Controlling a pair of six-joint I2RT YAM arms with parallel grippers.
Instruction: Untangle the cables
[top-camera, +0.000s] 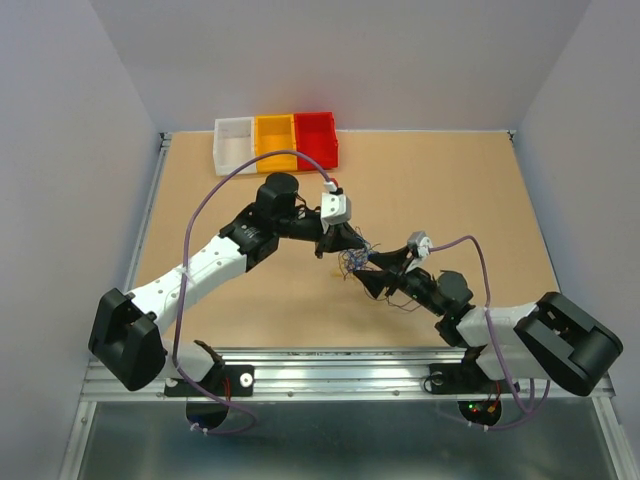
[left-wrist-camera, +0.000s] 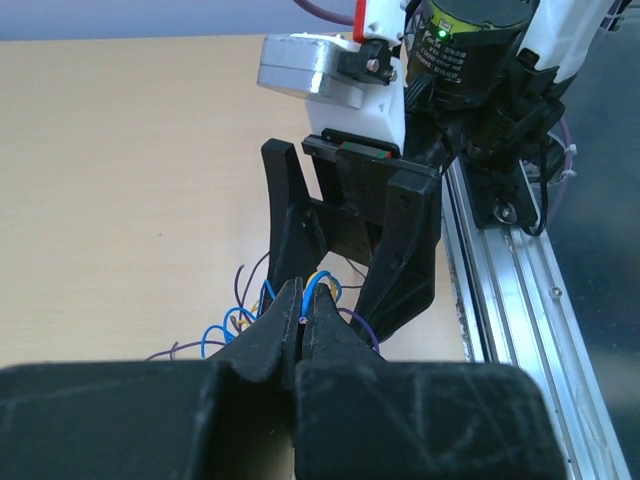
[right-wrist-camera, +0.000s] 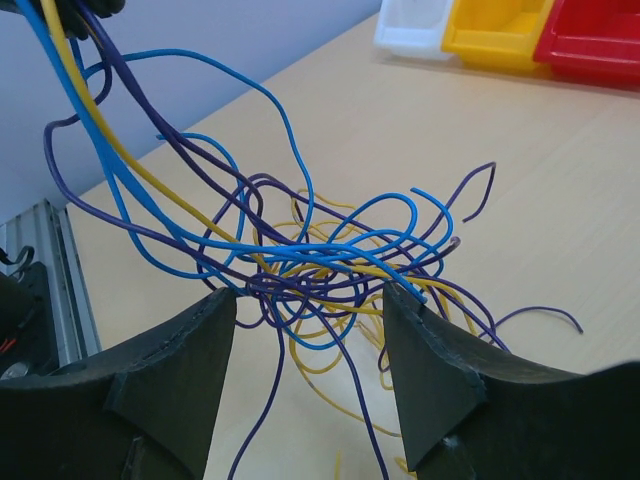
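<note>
The cables (top-camera: 356, 262) are a loose tangle of thin blue, purple and yellow wires hanging in the air between my two grippers. My left gripper (left-wrist-camera: 303, 292) is shut on a few blue and yellow strands and holds them up from the tangle; it shows in the top view (top-camera: 343, 243). My right gripper (right-wrist-camera: 305, 298) is open, its jaws standing wide on either side of the tangle (right-wrist-camera: 320, 265); it shows in the top view (top-camera: 373, 272). Strands rise from the tangle to the upper left of the right wrist view. The right gripper's fingers (left-wrist-camera: 405, 240) face the left wrist camera.
Three small bins stand at the table's far edge: white (top-camera: 234, 143), yellow (top-camera: 274, 140), red (top-camera: 315, 138). They also show in the right wrist view (right-wrist-camera: 500, 30). A metal rail (left-wrist-camera: 500, 290) runs along the near edge.
</note>
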